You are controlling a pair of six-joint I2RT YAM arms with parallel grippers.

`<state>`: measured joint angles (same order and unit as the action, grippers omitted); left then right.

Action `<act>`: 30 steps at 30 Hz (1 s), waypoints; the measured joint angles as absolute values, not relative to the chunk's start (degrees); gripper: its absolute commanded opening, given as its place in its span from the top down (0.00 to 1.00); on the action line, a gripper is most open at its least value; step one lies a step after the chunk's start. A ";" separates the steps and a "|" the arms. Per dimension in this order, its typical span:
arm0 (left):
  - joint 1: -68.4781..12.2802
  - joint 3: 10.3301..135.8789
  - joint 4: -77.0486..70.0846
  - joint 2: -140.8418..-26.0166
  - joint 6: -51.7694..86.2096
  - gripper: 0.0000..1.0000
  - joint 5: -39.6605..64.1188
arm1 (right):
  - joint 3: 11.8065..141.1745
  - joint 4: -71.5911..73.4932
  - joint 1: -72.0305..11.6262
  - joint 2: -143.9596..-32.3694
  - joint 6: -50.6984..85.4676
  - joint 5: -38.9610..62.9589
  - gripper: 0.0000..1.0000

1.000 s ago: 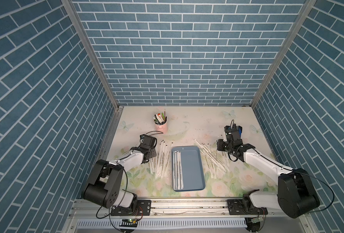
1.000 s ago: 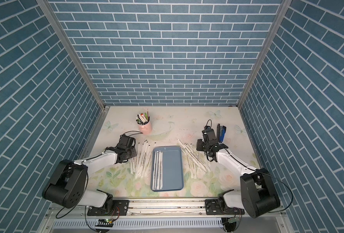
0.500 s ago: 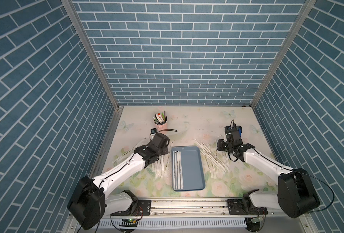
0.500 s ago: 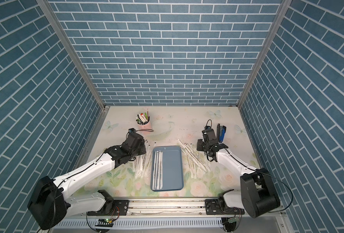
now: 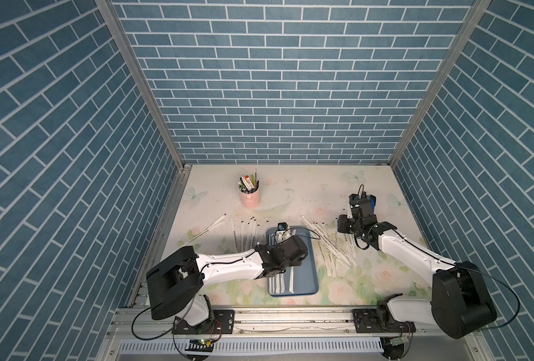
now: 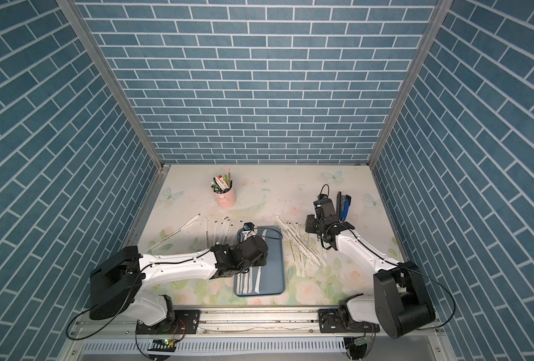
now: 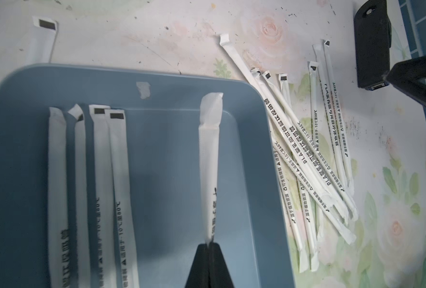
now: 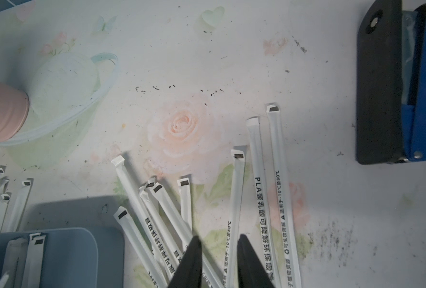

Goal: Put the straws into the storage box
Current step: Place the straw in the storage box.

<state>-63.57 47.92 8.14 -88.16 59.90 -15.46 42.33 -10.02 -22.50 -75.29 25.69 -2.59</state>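
**A:** What changed?

**B:** My left arm has swung from the left-hand pile (image 5: 244, 231) to above the storage box (image 7: 167, 174). My left gripper (image 7: 209, 245) is clamped on one wrapped straw (image 7: 209, 159), lined up lengthwise over the box's bare middle.

**A:** Meaning?

**B:** Carry looks done, so I'd judge release comes next. Four straws (image 7: 102, 174) already lie inside along one side. Plenty remain outside on the table (image 5: 290, 193).

**A:** Right side?

**B:** My right gripper (image 8: 219, 240) hangs with its jaws apart over the right-hand pile (image 8: 257, 199), gripping nothing.

**A:** Held straw's condition?

**B:** White paper wrapper, black print, flattened tip, straight.
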 measured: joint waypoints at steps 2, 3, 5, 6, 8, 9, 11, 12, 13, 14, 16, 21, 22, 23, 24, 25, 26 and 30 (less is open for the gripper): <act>-63.64 47.11 6.98 -88.38 61.08 0.99 -16.08 | 42.33 -10.04 -22.50 -75.22 25.69 -2.61 0.73; -63.64 46.57 6.42 -88.38 61.67 0.99 -16.64 | 42.33 -10.02 -22.50 -75.18 25.69 -2.66 0.73; -63.64 45.52 5.34 -88.38 62.46 0.99 -17.21 | 42.33 -10.02 -22.50 -75.09 25.69 -2.74 0.74; -63.64 44.95 5.02 -88.38 62.87 0.99 -17.43 | 42.33 -10.02 -22.50 -75.07 25.69 -2.76 0.73; -63.61 44.03 4.67 -88.51 63.51 0.99 -17.87 | 42.33 -10.04 -22.50 -75.07 25.69 -2.79 0.73; -63.51 43.66 4.51 -88.66 63.68 0.99 -18.11 | 42.33 -10.04 -22.50 -75.07 25.69 -2.79 0.73; -63.09 43.05 4.16 -88.97 63.90 0.99 -18.37 | 42.33 -10.02 -22.50 -75.07 25.69 -2.76 0.74; -62.81 42.61 3.90 -88.99 64.01 0.99 -18.41 | 42.33 -10.02 -22.50 -75.07 25.69 -2.76 0.74; -62.57 42.30 3.77 -88.99 64.07 0.99 -18.48 | 42.33 -10.02 -22.50 -75.07 25.69 -2.76 0.74; -62.28 42.02 3.73 -89.01 64.10 0.99 -18.61 | 42.33 -10.04 -22.50 -75.07 25.69 -2.76 0.74; -61.98 41.71 3.66 -89.08 64.10 0.99 -18.96 | 42.33 -10.02 -22.50 -75.07 25.69 -2.76 0.74; -61.39 41.32 2.46 -90.02 64.07 0.99 -19.33 | 42.33 -10.02 -22.50 -75.07 25.69 -2.76 0.74; -61.25 41.10 2.26 -90.13 64.07 0.98 -19.33 | 42.33 -10.02 -22.50 -75.07 25.69 -2.76 0.74; -61.08 40.84 2.04 -90.26 64.05 0.99 -19.38 | 42.33 -10.02 -22.50 -75.07 25.71 -2.74 0.75; -60.95 40.71 2.00 -90.41 64.03 0.98 -19.49 | 42.33 -10.02 -22.50 -75.07 25.69 -2.74 0.75; -60.84 40.66 1.87 -90.59 63.99 0.98 -19.51 | 42.33 -10.02 -22.50 -75.07 25.69 -2.74 0.75; -60.71 40.66 1.78 -90.76 63.86 0.98 -19.55 | 42.33 -10.02 -22.50 -75.07 25.69 -2.74 0.75; -60.31 40.66 1.30 -91.26 63.53 0.96 -19.70 | 42.33 -10.02 -22.50 -75.07 25.71 -2.72 0.75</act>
<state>-60.31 40.66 1.30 -91.26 63.53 -19.70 42.33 -10.02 -22.50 -75.07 25.71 -2.72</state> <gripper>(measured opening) 0.062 0.253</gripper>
